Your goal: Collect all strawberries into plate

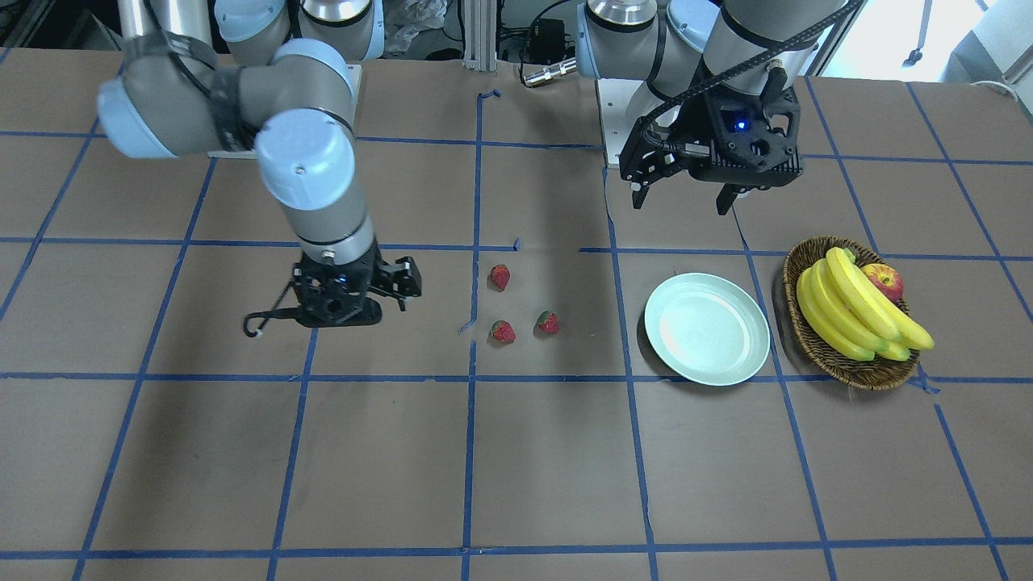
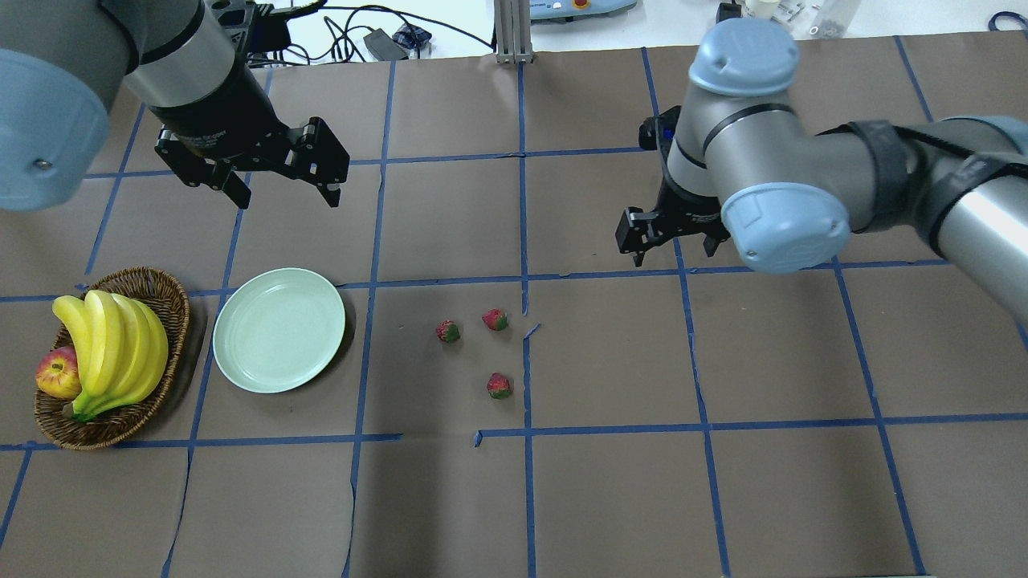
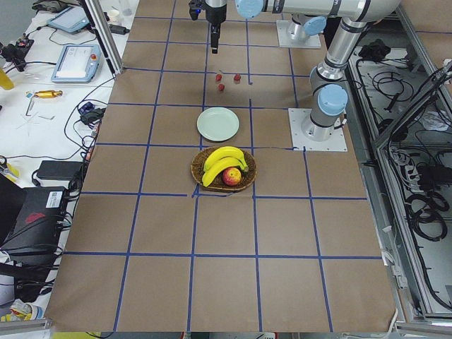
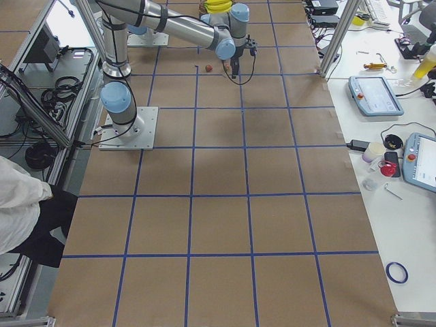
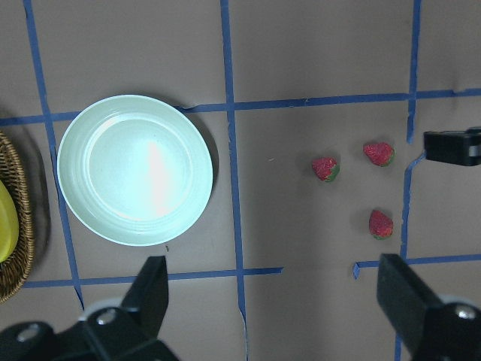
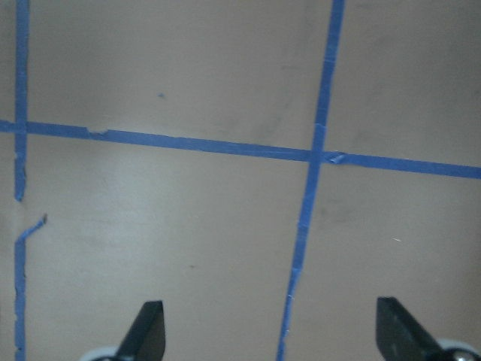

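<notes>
Three strawberries, red with green caps, lie loosely clustered mid-table, well apart from the glossy mint plate. Wicker basket with bananas and apple sits just beside the plate. Left gripper and right gripper hover with jaws spread wide, nothing held. Table is brown paper with a blue tape grid; cables run past its far edge.

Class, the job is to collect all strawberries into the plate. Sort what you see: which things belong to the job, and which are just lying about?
Belong to the job:
strawberries, three, none in the plate yet
plate, empty

Just lying about:
wicker basket
bananas, in the basket
apple, in the basket
</notes>
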`<state>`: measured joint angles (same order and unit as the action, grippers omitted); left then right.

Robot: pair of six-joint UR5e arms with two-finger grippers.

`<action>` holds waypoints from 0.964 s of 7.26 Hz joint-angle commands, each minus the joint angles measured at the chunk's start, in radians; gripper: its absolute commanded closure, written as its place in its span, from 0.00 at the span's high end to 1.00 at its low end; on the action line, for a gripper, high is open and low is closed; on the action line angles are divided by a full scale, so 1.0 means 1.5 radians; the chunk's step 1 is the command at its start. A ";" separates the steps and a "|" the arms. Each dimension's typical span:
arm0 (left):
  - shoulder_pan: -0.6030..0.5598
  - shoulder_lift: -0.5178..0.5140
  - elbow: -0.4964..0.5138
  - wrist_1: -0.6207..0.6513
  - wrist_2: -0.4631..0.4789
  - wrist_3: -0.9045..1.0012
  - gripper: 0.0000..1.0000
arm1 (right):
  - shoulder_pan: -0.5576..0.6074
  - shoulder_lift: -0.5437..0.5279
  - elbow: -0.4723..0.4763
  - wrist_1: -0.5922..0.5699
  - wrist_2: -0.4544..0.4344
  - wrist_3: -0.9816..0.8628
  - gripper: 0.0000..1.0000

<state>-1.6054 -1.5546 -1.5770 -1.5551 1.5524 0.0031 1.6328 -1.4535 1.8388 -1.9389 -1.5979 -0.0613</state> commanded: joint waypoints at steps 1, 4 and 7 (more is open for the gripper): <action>0.000 0.000 0.000 0.000 0.000 0.000 1.00 | -0.028 -0.056 -0.002 0.014 -0.031 -0.044 1.00; 0.001 -0.003 -0.001 0.000 0.000 -0.001 1.00 | -0.029 -0.064 -0.116 0.163 -0.023 -0.036 1.00; 0.000 -0.004 0.001 0.000 0.000 -0.003 1.00 | -0.029 -0.060 -0.238 0.235 0.031 -0.031 1.00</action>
<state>-1.6058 -1.5581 -1.5759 -1.5554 1.5517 0.0008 1.5898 -1.5474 1.5204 -1.5982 -1.5772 -0.1125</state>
